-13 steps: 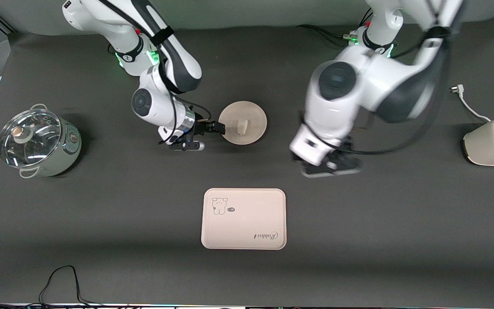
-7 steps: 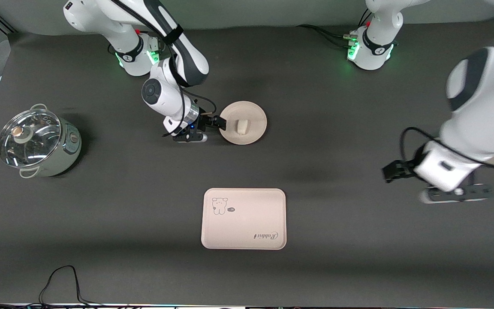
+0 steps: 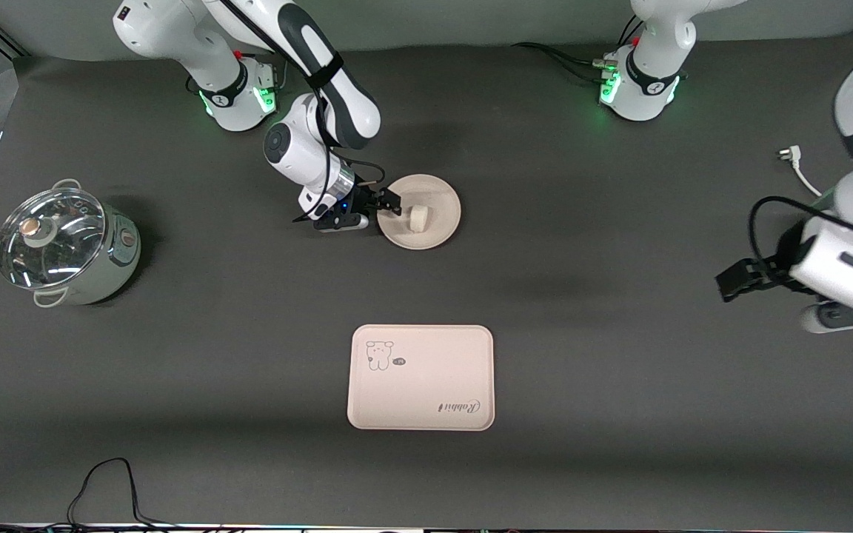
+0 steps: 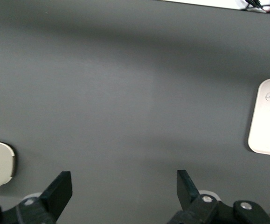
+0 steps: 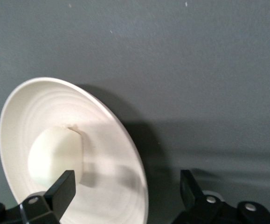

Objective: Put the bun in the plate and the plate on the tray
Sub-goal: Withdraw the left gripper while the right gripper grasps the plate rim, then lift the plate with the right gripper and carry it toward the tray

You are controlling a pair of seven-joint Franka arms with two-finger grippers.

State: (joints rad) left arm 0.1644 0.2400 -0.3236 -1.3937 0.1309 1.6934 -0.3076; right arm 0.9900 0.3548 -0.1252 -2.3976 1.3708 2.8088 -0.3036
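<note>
Bun [image 3: 419, 218] on plate [image 3: 437, 192] (dark grey table [image 3: 249, 355]); both pincers apart.

Bare dark table [image 3: 582, 348] lies all around the tray [image 3: 421, 377], so it can be reached from every side. Between the tray and the plate [image 3: 437, 226], which lies farther from the front camera, runs an open strip of table. The right gripper [image 3: 389, 205], fingers spread, crowds the plate's rim on the side toward the right arm's end. The pot [image 3: 64, 244] and the left gripper [image 3: 739, 279] stand well apart from both.
</note>
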